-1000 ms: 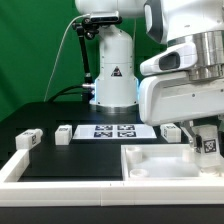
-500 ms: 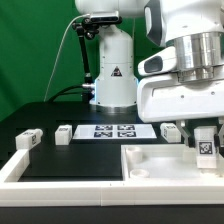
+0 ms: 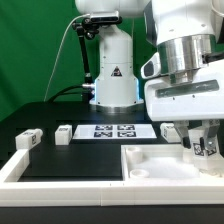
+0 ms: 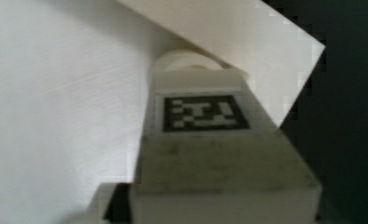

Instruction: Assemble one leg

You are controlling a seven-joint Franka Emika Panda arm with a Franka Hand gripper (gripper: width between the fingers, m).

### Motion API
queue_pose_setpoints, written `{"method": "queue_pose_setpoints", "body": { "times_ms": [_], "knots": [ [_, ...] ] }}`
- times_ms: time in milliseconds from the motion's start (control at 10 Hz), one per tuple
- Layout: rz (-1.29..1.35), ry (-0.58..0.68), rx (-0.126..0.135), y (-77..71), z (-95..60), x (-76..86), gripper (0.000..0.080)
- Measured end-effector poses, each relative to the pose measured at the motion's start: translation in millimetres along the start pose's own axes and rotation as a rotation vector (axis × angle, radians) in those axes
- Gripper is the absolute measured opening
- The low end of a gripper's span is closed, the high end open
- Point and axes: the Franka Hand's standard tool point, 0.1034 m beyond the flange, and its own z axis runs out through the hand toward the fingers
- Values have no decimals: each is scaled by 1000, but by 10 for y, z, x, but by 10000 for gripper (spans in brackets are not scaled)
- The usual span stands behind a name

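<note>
My gripper (image 3: pixel 206 140) is shut on a leg (image 3: pixel 207 147), a chunky white post with a black-and-white tag. It holds the leg upright at the near right corner of the big white square panel (image 3: pixel 158 166) in the exterior view. In the wrist view the leg (image 4: pixel 213 150) fills the middle, its tag facing the camera and its far end at the panel's (image 4: pixel 56 100) corner. One dark finger (image 4: pixel 113 203) shows beside the leg. Whether the leg's end touches the panel I cannot tell.
Three more legs lie on the black table: two at the exterior view's left (image 3: pixel 28 140) (image 3: pixel 64 134) and one behind the panel (image 3: pixel 170 131). The marker board (image 3: pixel 115 129) lies before the robot base. White border rails (image 3: pixel 50 188) run along the front and left.
The wrist and hand have turned above the panel's corner while holding the leg. The leg has shifted only slightly and stays at that corner.
</note>
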Motion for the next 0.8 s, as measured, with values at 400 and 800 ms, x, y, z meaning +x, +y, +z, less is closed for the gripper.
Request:
{"method": "queue_pose_setpoints", "body": {
  "times_ms": [400, 800],
  "knots": [
    [154, -4, -8, 28, 2, -15, 349],
    [-266, 1, -10, -30, -16, -63, 642]
  ]
}}
